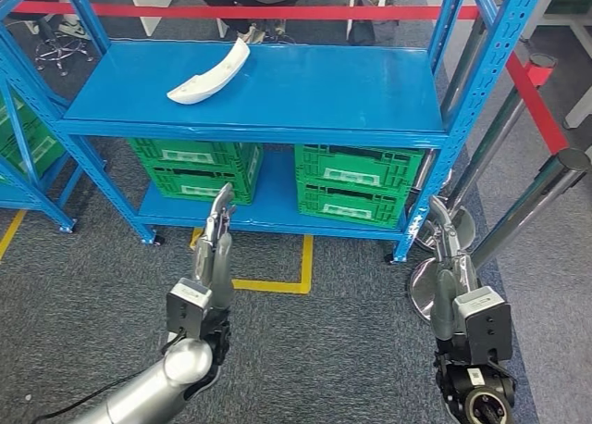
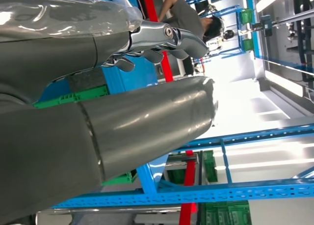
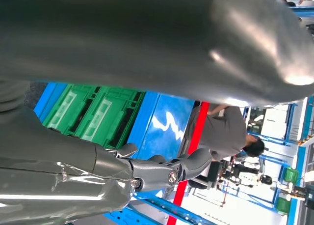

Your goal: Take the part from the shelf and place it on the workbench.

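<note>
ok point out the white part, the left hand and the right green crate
white part (image 1: 209, 75): head view, middle of its curved body
left hand (image 1: 213, 257): head view, middle of the hand
right green crate (image 1: 357, 181): head view, front wall

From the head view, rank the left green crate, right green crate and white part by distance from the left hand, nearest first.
1. Left green crate, lower shelf, just beyond the left hand.
2. Right green crate, lower shelf, off to the right.
3. White part, top shelf, farther back.
</note>
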### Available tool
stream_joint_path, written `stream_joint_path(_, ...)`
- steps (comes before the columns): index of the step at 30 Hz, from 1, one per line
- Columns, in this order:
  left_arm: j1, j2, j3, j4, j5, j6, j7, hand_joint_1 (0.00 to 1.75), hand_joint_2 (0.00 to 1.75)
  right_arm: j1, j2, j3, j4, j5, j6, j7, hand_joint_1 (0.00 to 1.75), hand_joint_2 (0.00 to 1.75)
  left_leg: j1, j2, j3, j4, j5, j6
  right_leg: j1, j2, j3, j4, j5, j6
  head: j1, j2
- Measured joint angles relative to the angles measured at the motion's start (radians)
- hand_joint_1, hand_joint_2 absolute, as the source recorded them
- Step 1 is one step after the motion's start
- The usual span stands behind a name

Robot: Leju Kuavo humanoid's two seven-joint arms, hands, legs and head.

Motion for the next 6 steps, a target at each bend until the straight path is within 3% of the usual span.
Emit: stream_joint_path(6, -0.001, -0.009, 0.000, -0.001, 0.017, 0.000, -0.019, 0.00, 0.00, 0.004, -0.001, -0.001, 0.000, 0.002, -0.028, 0.006, 0.00, 0.00, 0.000, 0.001, 0.001, 0.000, 0.000, 0.000, 0.000, 0.000, -0.001, 0.000, 0.000, 0.000, 0.000, 0.000)
